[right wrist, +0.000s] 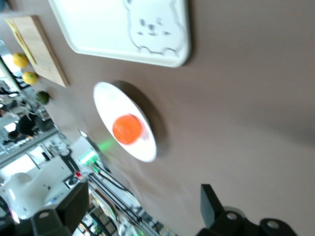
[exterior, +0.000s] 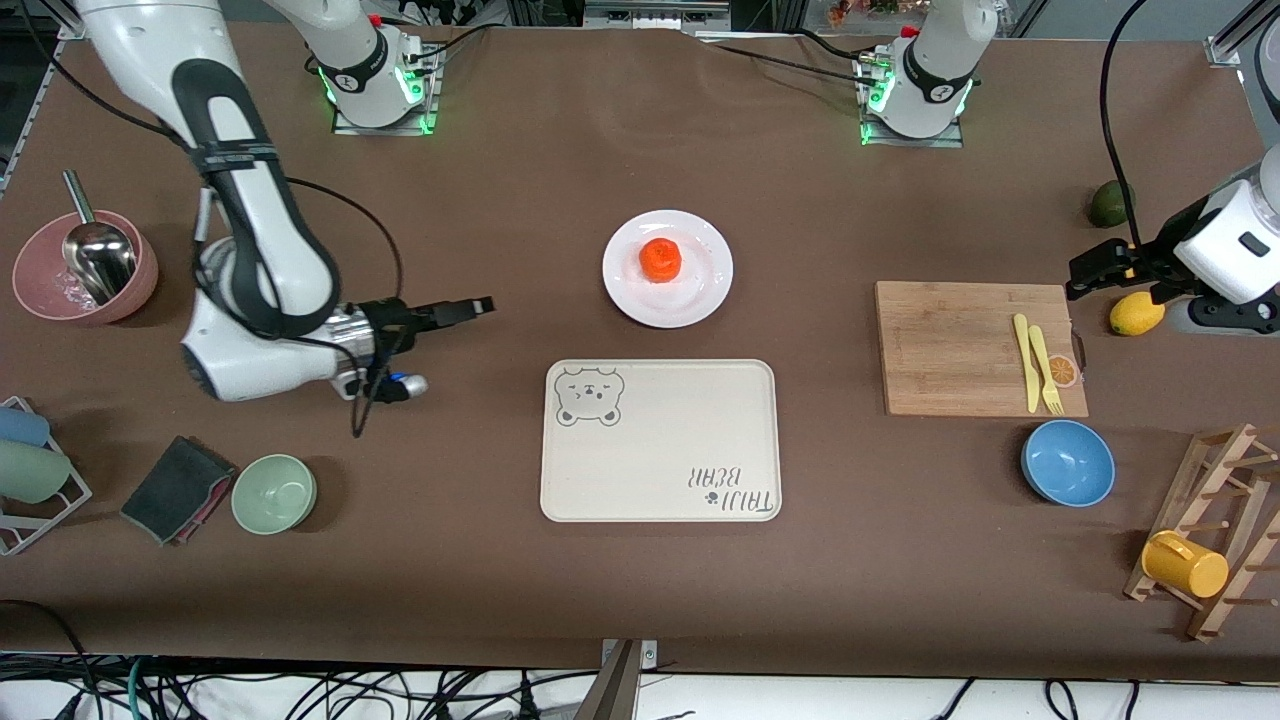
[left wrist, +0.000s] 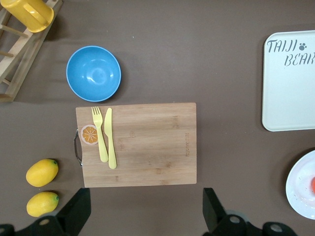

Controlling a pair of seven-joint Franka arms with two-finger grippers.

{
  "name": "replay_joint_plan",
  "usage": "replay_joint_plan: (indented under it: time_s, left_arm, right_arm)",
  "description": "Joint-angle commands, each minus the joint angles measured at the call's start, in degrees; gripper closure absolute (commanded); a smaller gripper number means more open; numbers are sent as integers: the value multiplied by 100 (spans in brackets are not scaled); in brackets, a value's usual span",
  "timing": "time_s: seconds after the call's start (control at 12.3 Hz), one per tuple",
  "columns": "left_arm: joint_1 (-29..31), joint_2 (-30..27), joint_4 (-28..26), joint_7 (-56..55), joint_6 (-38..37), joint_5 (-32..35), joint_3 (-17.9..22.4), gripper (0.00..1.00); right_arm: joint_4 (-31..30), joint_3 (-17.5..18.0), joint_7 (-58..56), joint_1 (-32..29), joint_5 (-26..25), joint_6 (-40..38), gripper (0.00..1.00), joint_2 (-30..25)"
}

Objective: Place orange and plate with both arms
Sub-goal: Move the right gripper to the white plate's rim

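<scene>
The orange [exterior: 660,259] sits on the white plate [exterior: 700,298] in the middle of the table, farther from the front camera than the cream bear tray [exterior: 660,440]. My right gripper [exterior: 470,307] is open and empty, level with the plate, toward the right arm's end, fingers pointing at it. In the right wrist view the gripper [right wrist: 142,211] faces the plate [right wrist: 106,101] and orange [right wrist: 128,129]. My left gripper [exterior: 1095,270] is open and empty, up beside the cutting board [exterior: 960,345]. The left wrist view shows this gripper [left wrist: 146,211] and the plate's edge [left wrist: 299,189].
A lemon [exterior: 1136,313] and a green avocado [exterior: 1110,203] lie by the left gripper. The board holds a yellow knife and fork [exterior: 1040,365]. A blue bowl [exterior: 1067,462] and a mug rack [exterior: 1200,550] stand nearer the camera. A pink bowl [exterior: 40,290] and a green bowl [exterior: 274,492] stand by the right arm.
</scene>
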Motion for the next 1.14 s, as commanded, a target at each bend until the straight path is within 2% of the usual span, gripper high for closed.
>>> replay_joint_plan:
  time_s: [0.0, 0.32, 0.57, 0.97, 1.06]
  left_arm:
    - [-188, -136, -172, 167, 118, -221, 323, 0]
    - [-162, -75, -111, 106, 74, -230, 333, 0]
    - [-136, -66, -75, 115, 74, -230, 333, 0]
    - [-144, -13, -49, 141, 91, -230, 324, 0]
    - [-144, -13, -49, 132, 91, -230, 324, 0]
  right_arm:
    - [-525, 52, -1000, 83, 684, 359, 0, 17]
    - [-622, 148, -1506, 276, 931, 665, 0, 448]
    - [-622, 148, -2005, 574, 1694, 913, 0, 738]
    - [-710, 157, -2060, 1215, 1845, 1614, 0, 818]
    - [-719, 148, -2060, 1391, 2020, 1781, 0, 818]
